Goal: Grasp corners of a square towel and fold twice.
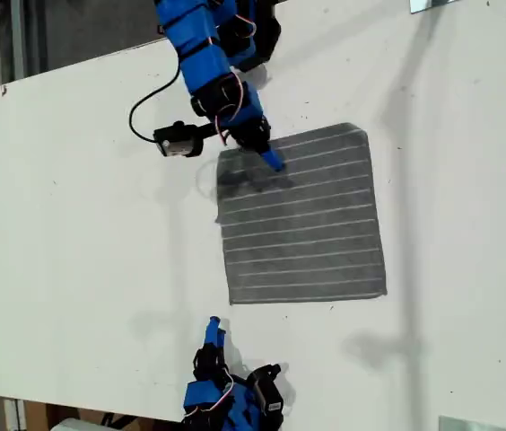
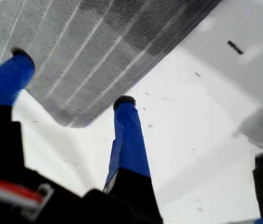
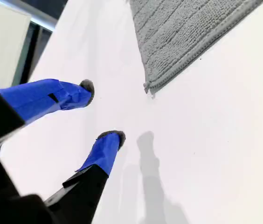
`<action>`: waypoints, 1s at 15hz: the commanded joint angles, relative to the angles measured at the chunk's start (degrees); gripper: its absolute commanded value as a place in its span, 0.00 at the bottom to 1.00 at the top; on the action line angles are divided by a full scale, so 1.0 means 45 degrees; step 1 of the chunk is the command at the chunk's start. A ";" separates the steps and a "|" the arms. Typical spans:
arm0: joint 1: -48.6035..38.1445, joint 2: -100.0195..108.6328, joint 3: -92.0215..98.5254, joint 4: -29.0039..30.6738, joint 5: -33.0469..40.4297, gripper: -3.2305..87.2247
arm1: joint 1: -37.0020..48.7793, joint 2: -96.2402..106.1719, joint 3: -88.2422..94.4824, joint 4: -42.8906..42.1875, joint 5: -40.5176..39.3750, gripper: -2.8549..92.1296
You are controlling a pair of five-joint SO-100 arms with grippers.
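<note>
The white table (image 1: 74, 224) fills my view, and the towel (image 1: 302, 215) lies flat and unfolded on it, toward the exterior view's right of centre. My first gripper (image 2: 71, 79) hangs over the towel's corner (image 2: 68, 120) nearest the exterior view's top left, jaws spread. My second gripper (image 3: 101, 112) waits near the exterior view's bottom edge, off the cloth, jaws parted on nothing.
</note>
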State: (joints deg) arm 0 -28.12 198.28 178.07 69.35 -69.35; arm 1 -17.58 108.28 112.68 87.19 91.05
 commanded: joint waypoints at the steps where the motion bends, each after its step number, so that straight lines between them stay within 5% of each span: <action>1: 0.0078 0.0098 0.0059 -0.0195 -0.0117 0.23 | -0.3555 0.0098 0.0547 -0.1172 0.2949 0.42; 4: 0.0098 0.0098 0.0078 -0.0176 -0.0176 0.24 | -0.7285 -0.0078 0.1504 -0.3242 0.6582 0.42; 14: 0.0352 0.0098 0.0039 -0.0078 -0.0215 0.22 | -0.5664 -0.5957 -0.0410 -0.8516 0.3574 0.40; 15: 0.0391 0.0098 0.0039 -0.0078 -0.0215 0.22 | -0.5371 -0.6641 -0.1055 -0.8457 0.3125 0.33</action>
State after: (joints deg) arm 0 -27.07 198.28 178.24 69.35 -69.70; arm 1 -44.12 81.12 112.68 50.89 107.75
